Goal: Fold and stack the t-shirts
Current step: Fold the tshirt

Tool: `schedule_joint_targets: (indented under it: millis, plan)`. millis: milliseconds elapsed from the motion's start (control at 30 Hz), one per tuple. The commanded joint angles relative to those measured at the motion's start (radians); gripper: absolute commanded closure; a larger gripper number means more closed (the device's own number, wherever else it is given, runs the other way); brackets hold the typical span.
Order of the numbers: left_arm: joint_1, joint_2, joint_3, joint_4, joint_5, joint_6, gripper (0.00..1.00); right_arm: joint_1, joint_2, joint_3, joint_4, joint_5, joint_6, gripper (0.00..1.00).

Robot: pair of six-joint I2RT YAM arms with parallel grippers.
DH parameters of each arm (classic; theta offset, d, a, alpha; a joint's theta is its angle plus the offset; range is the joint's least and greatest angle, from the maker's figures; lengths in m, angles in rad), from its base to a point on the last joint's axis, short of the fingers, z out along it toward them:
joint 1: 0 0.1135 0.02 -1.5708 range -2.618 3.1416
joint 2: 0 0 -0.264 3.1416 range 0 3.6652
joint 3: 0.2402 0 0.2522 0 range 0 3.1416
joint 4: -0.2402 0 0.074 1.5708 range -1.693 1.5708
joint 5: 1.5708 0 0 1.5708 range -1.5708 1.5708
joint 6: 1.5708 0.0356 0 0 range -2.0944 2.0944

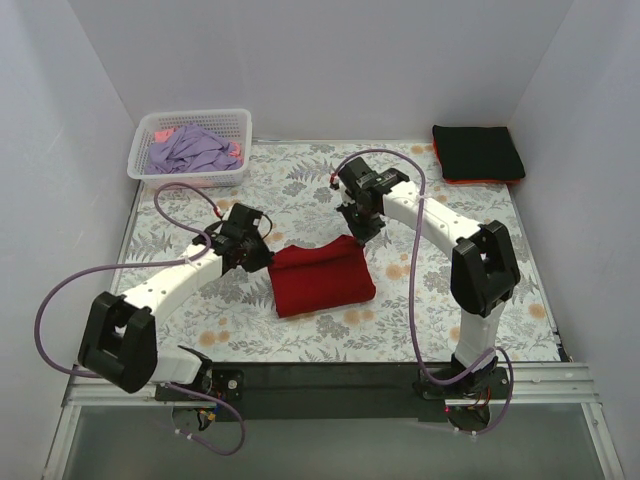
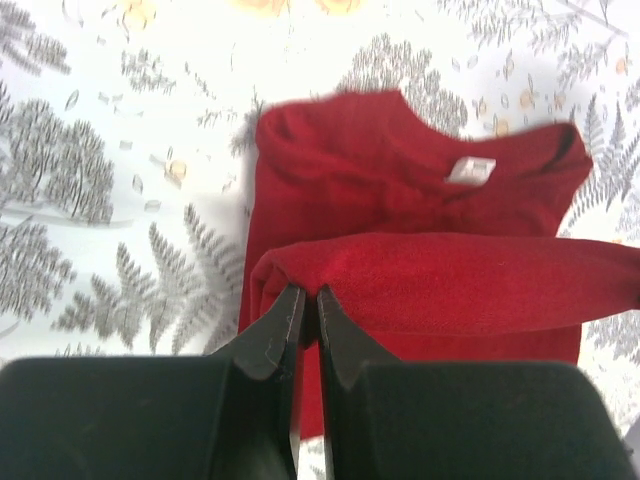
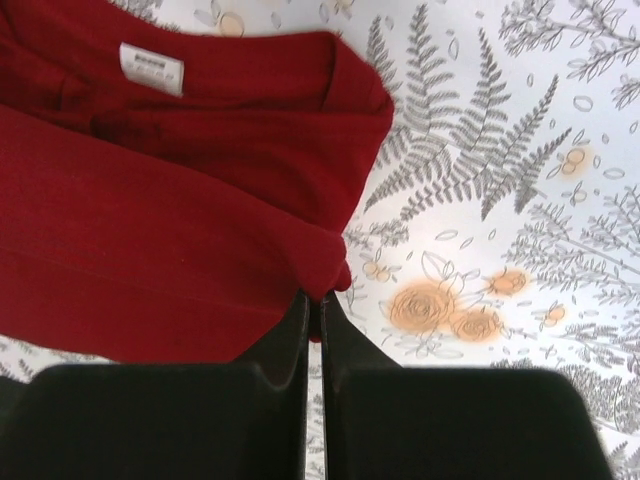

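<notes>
A deep-red t-shirt (image 1: pixel 322 278) lies part-folded in the middle of the floral cloth, its white neck label (image 2: pixel 471 170) facing up. My left gripper (image 1: pixel 262 252) is shut on the shirt's left corner, pinching a raised fold (image 2: pixel 450 280). My right gripper (image 1: pixel 358 236) is shut on the far right corner (image 3: pixel 335 270) of the same shirt. Both pinched edges are lifted over the lower layer. A folded black t-shirt (image 1: pixel 478 150) lies at the far right corner on an orange-red one (image 1: pixel 480 181). Lavender t-shirts (image 1: pixel 190 150) and a pink one (image 1: pixel 163 134) fill the basket.
A white lattice basket (image 1: pixel 190 176) stands at the far left corner. White walls close in the table on three sides. The floral table cloth (image 1: pixel 430 300) lies bare near the front edge and to the right of the red shirt.
</notes>
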Motion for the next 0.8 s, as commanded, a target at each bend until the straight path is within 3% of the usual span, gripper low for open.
schedule_joint_targets:
  millis: [0, 433, 500, 633, 667, 767]
  plan:
    - [0.025, 0.039, 0.005, 0.093, -0.072, 0.036, 1.0, -0.045, 0.021, 0.021, 0.078, 0.017, -0.047, 0.99]
    - [0.028, 0.21, 0.03, 0.162, -0.109, 0.03, 1.0, -0.096, 0.073, -0.101, 0.247, -0.015, -0.041, 0.99]
    - [0.03, 0.19, 0.039, 0.145, -0.121, 0.03, 0.95, -0.096, 0.055, -0.113, 0.273, -0.013, -0.033, 0.87]
    - [0.03, 0.106, 0.039, 0.122, -0.141, 0.033, 0.81, -0.096, -0.025, -0.142, 0.321, -0.023, -0.021, 0.74]
    - [0.028, 0.086, 0.037, 0.118, -0.138, 0.034, 0.68, -0.096, -0.069, -0.15, 0.332, -0.015, -0.016, 0.72]
    - [0.02, -0.002, 0.021, 0.118, -0.111, 0.039, 0.51, -0.096, -0.184, -0.212, 0.393, -0.015, 0.01, 0.64]
